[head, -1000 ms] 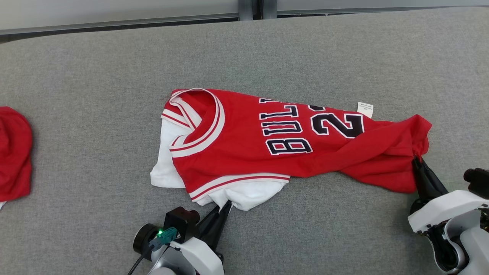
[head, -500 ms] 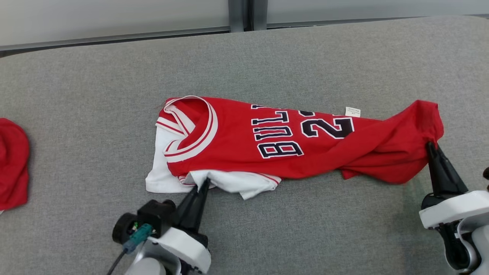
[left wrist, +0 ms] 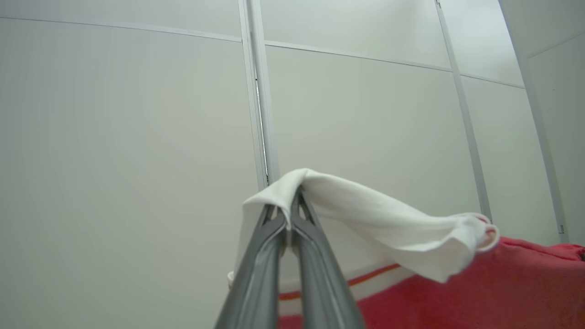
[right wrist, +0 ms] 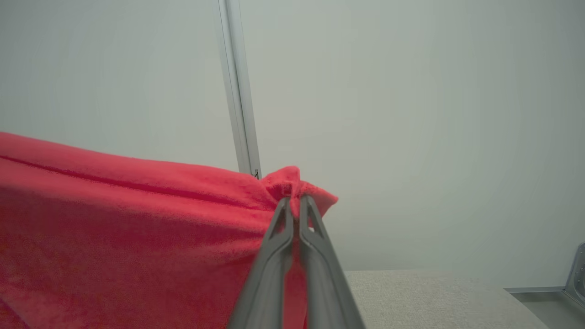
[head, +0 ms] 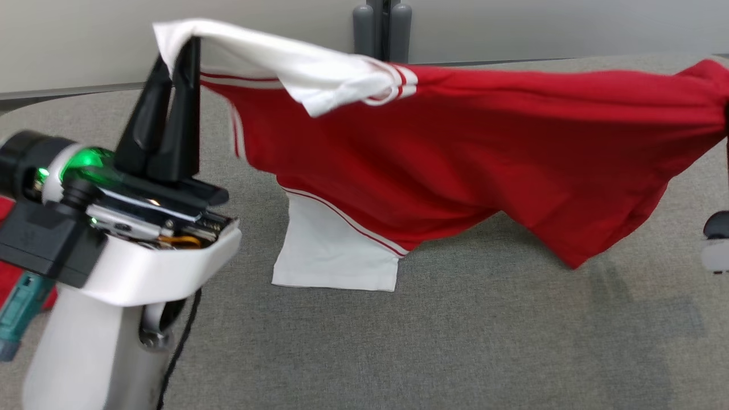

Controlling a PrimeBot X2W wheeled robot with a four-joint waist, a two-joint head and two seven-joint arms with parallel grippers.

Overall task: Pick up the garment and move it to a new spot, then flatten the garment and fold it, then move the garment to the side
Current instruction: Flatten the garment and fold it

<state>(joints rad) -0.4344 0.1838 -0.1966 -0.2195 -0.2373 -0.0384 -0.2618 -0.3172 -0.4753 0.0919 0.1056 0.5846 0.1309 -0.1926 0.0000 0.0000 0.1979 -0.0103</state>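
Note:
The garment [head: 484, 154], a red jersey with white sleeves and striped trim, hangs stretched in the air above the grey table [head: 455, 341]. My left gripper [head: 185, 48] is raised at the upper left, shut on a white sleeve corner [left wrist: 292, 187]. In the left wrist view the left gripper [left wrist: 290, 214] pinches that white cloth. My right gripper [right wrist: 295, 201] is shut on a bunched red hem corner [right wrist: 288, 180]. In the head view the right end of the garment runs to the frame's right edge. A white sleeve [head: 336, 250] dangles down to the table.
Another red cloth [head: 11, 285] lies at the table's left edge, mostly behind my left arm. A pale panelled wall [head: 256, 34] with a grey post [head: 381, 31] stands behind the table. Part of my right arm [head: 716, 239] shows at the right edge.
Both grippers have lifted the garment off the table; it now hangs spread between them, its back side towards me. The head camera has also tilted upward.

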